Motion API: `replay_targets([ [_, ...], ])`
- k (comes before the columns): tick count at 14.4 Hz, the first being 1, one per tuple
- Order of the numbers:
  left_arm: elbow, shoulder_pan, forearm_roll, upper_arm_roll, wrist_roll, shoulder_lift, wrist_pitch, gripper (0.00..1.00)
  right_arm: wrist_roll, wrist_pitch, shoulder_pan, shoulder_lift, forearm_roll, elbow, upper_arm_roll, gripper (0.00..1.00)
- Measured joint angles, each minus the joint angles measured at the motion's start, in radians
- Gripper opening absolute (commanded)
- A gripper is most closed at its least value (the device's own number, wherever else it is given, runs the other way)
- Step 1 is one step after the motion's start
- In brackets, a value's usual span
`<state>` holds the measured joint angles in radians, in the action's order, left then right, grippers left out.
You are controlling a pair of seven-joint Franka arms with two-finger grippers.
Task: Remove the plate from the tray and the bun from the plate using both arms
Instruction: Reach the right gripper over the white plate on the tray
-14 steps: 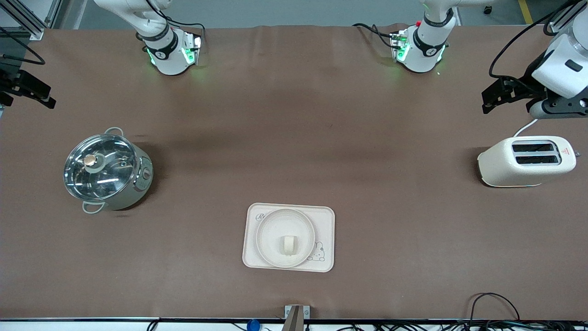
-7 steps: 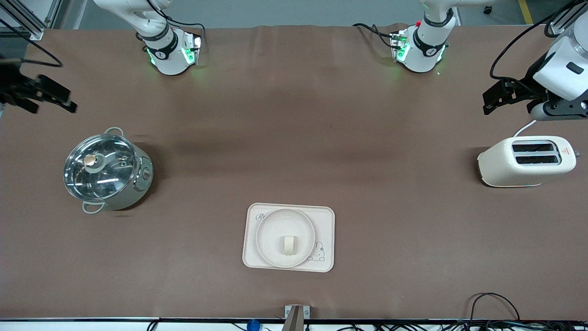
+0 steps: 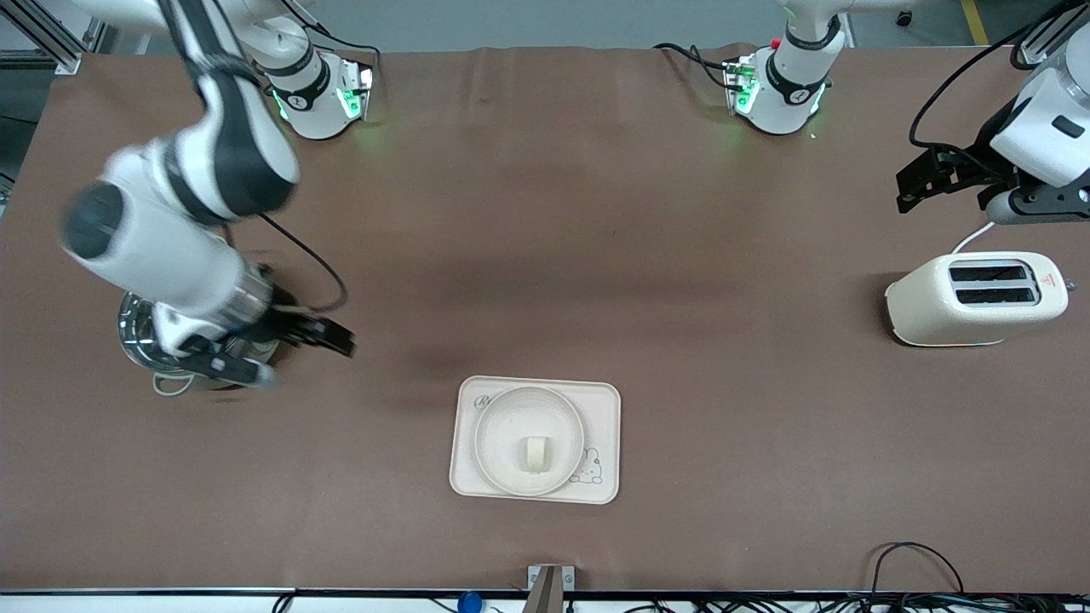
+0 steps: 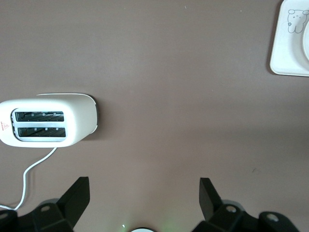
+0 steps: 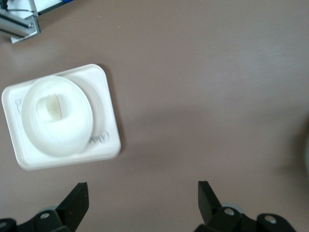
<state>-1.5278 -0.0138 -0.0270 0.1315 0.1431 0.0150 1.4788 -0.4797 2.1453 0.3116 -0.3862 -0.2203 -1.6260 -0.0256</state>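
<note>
The round cream plate [image 3: 511, 421] sits on the rectangular cream tray [image 3: 606, 402] near the front middle of the table. The small pale bun [image 3: 536, 453] lies on the plate. My right gripper [image 3: 310, 362] is open and empty, over the table beside the pot, apart from the tray. The right wrist view shows the tray [image 5: 108, 140], the plate [image 5: 72, 130] and the bun [image 5: 49, 107] ahead of that open gripper [image 5: 143, 203]. My left gripper [image 3: 904, 189] is open and empty above the table by the toaster; it also shows open in the left wrist view [image 4: 145, 203].
A steel pot [image 3: 140, 340] with a glass lid stands toward the right arm's end, mostly hidden under the right arm. A cream toaster [image 3: 975, 298] stands at the left arm's end, also in the left wrist view [image 4: 48, 121], where a tray corner [image 4: 289, 43] shows.
My right arm has swung in from the table's end to over the pot, its gripper now pointing toward the tray. The left arm, plate and bun have barely moved.
</note>
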Motion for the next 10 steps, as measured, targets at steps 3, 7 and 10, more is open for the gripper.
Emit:
replay_targets([
  [3,0.000,0.000,0.000,0.000,0.000,0.000,0.000,1.00,-0.141,0.168,0.071,-0.199,-0.002,0.116,0.000,1.00],
  [7,0.000,0.002,0.000,-0.001,0.000,-0.001,0.000,1.00,-0.223,0.349,0.130,-0.467,-0.002,0.331,-0.001,0.93],
  [10,0.000,0.002,0.000,-0.001,0.000,-0.006,0.000,1.00,-0.227,0.390,0.147,-0.595,-0.002,0.440,-0.003,0.73],
])
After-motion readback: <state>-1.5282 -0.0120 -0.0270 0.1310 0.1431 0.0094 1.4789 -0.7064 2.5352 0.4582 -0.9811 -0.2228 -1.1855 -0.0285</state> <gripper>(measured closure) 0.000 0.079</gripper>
